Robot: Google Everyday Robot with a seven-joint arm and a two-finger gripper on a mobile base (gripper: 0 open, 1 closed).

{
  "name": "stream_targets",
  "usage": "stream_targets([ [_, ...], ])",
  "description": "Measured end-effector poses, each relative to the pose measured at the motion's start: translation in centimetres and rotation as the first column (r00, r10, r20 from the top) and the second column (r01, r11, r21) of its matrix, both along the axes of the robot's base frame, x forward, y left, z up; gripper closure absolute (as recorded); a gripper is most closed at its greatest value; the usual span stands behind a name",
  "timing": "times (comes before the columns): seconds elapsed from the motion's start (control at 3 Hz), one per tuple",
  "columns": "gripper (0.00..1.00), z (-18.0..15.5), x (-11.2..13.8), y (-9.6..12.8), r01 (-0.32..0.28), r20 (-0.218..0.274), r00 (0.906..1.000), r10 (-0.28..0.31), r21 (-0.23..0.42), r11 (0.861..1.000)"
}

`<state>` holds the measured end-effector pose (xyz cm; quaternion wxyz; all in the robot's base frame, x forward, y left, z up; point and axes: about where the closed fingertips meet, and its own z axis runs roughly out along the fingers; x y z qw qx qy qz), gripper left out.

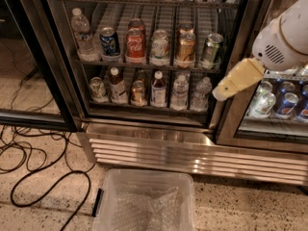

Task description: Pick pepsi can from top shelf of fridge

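Pepsi can (109,41) stands upright on middle visible shelf (144,63) of fridge (192,153), 2nd from left. It's btwn a water bottle (82,32) on its left & a red Coca-Cola can (135,44) on its right, w/ a gold-brown can (186,47) further right. Claw (222,91) hangs at right, in front of the fridge's door frame, well apart from the pepsi can; wide or narrow, can't tell. Clear plastic bin (144,201) sits on the near floor, cables (33,167) to its left.

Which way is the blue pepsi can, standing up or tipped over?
Standing up: the pepsi can has its silver top upward on the wire shelf. The gripper hangs to the right, outside the fridge.
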<state>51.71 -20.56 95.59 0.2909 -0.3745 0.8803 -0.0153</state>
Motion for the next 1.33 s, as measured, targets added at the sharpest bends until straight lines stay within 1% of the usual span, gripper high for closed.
stream_targets([
  [0.33, 0.00, -0.8, 3.2, 0.3, 0.144, 0.037, 0.9881, -0.149, 0.105, 0.984],
  [0.67, 0.00, -0.5, 3.4, 0.4, 0.205, 0.025, 0.9772, -0.211, 0.154, 0.967],
  [1.0, 0.00, -0.5, 3.6, 1.2, 0.195, 0.044, 0.9776, -0.206, 0.171, 0.966],
  [1.33, 0.00, 0.0, 6.4, 3.3, 0.220, 0.100, 0.9629, -0.251, 0.250, 0.943],
])
